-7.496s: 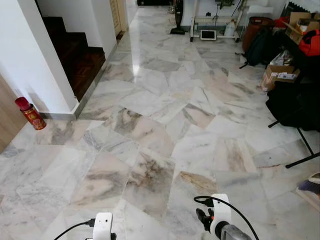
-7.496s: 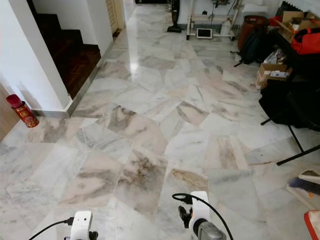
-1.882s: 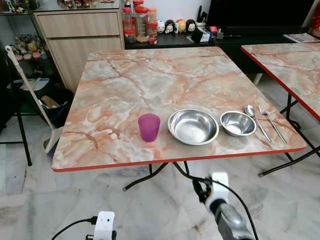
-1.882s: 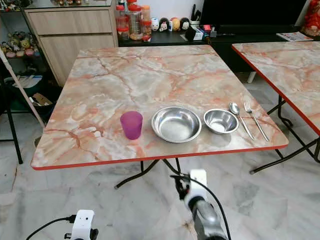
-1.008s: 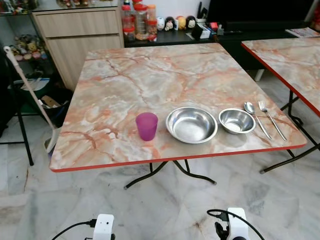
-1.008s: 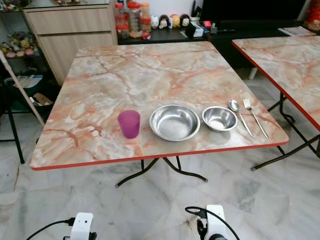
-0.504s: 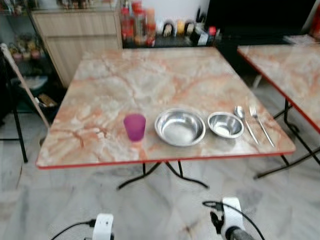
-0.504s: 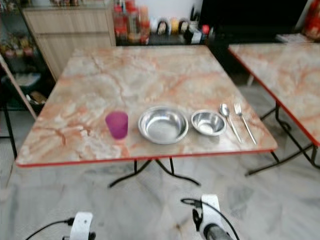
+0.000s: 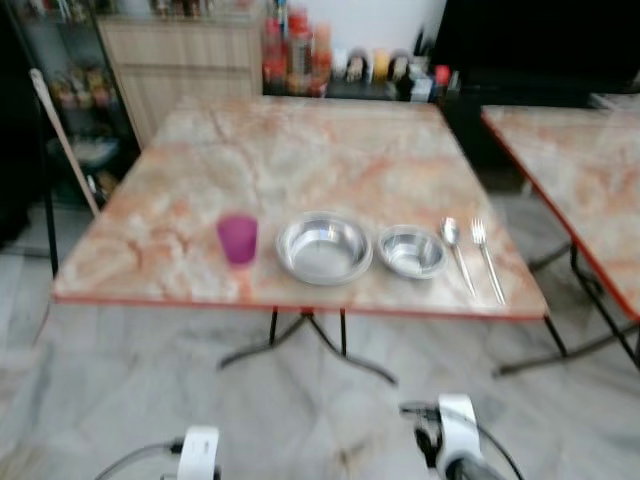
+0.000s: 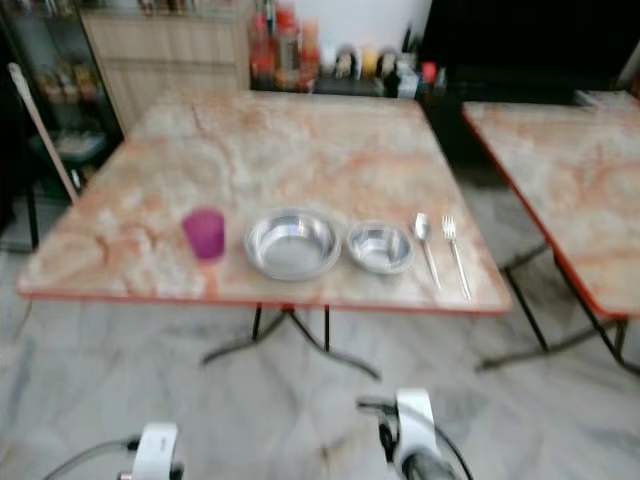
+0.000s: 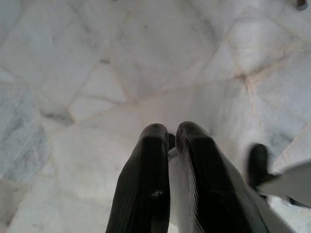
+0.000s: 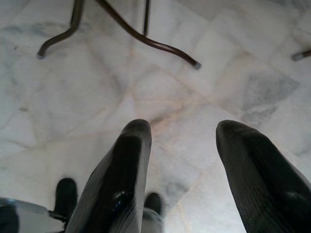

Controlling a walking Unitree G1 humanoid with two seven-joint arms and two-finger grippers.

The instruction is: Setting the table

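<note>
Above the marble floor [image 12: 204,116], right gripper [image 12: 182,141] jaws gape, left gripper [image 11: 169,138] closed.

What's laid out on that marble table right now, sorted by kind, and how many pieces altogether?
Purple cup: 1
Steel bowls: 2, a large bowl and a small bowl
Spoon: 1
Fork: 1
Total: 5, in a row near the front edge of the table.

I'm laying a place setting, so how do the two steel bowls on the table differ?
The larger bowl is wider and sits beside the purple cup; the smaller bowl is narrower and sits beside the spoon. Both are shiny metal, upright and look empty.
</note>
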